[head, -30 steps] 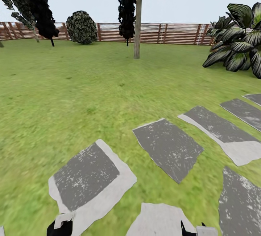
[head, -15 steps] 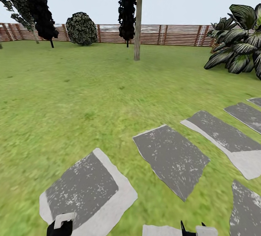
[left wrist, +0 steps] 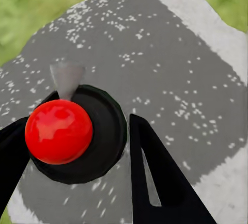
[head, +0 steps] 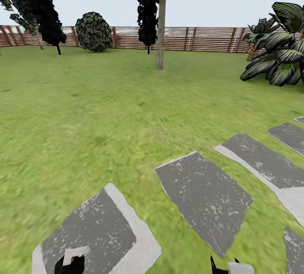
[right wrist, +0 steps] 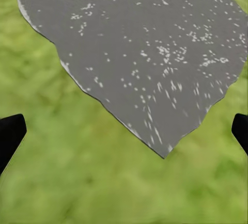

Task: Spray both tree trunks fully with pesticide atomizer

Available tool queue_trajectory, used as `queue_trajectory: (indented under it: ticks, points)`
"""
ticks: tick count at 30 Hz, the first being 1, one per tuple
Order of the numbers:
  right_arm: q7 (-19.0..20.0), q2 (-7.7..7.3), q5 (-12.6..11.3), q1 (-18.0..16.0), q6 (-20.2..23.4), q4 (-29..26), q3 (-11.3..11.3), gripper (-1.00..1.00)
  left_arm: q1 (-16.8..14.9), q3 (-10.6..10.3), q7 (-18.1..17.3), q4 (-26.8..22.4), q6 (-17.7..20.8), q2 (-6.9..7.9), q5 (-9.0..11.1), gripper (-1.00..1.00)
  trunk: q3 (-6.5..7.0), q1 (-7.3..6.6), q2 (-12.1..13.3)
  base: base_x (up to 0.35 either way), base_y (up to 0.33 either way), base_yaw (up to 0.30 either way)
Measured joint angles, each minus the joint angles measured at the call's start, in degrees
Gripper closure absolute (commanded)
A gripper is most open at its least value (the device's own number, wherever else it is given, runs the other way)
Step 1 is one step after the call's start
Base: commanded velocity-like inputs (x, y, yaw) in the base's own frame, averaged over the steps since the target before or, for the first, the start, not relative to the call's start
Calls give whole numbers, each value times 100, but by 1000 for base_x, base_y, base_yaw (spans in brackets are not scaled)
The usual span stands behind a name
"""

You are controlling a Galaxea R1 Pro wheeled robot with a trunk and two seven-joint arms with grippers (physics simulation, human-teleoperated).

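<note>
Over grey paving (head: 202, 194) | tree trunk (head: 160, 25) far beyond both pincers | right pincer (right wrist: 124, 131) spread (left (head: 72, 261) unclear)

The head camera looks forward and down across lawn (head: 84, 109) toward the fence (head: 202, 38). Both wrist cameras face down, close over stone slabs (left wrist: 170, 69), probably those nearest the head view.

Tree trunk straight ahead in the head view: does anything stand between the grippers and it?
Nothing visible does. Only open lawn and flat stone slabs lie before the tree trunk; the broad-leaved plant stands well off to the right.
</note>
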Motion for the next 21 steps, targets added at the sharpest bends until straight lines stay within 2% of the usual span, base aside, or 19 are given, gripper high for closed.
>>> queue_trajectory:
  ticks: [21]
  points:
    - [0, 0, 0, 0, 0, 0, -1, -100, -1, 0, 0, -2, 0, 0, 0, 100, 0, 0, 0, 340, 0, 0]
